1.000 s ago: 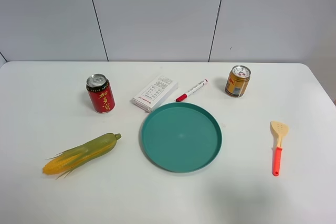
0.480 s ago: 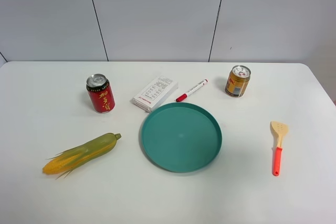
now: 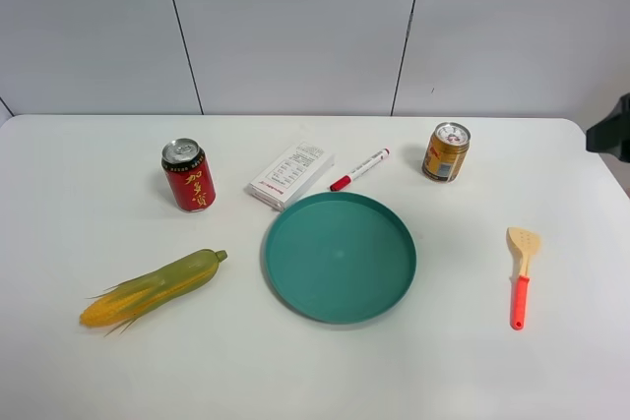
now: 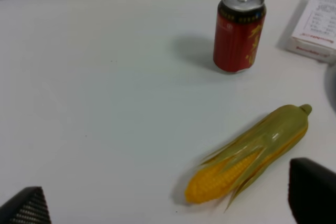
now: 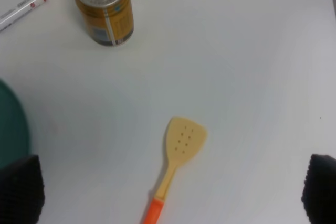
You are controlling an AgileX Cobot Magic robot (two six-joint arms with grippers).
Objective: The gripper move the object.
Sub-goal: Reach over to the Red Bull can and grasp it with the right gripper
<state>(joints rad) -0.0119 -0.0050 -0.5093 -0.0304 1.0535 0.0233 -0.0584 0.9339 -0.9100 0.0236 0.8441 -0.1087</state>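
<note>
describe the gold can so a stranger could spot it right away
Start at the round teal plate in the middle of the white table. Beyond its far right edge, just right of the red marker, stands the gold can. It is shorter and yellow-gold with a silver top, unlike the taller red can at far left.

Table (image 3: pixel 79 174): white matt top with rounded far corners, filling most of the high view. The surface is even in tone.

Wall (image 3: pixel 295 27): flat pale grey panels standing directly behind the table's far edge. Thin dark seams (image 3: pixel 409 31) divide the panels. Two run the full visible height, each leaning slightly, and a third short one shows at the far left edge. A small dark mark (image 3: pixel 431 90) sits on the right-hand panel.

A narrow grey strip lies beyond the table's right edge; whether it is floor cannot be told.

Light: even and diffuse, with soft, faint shadows on the tabletop.
</note>
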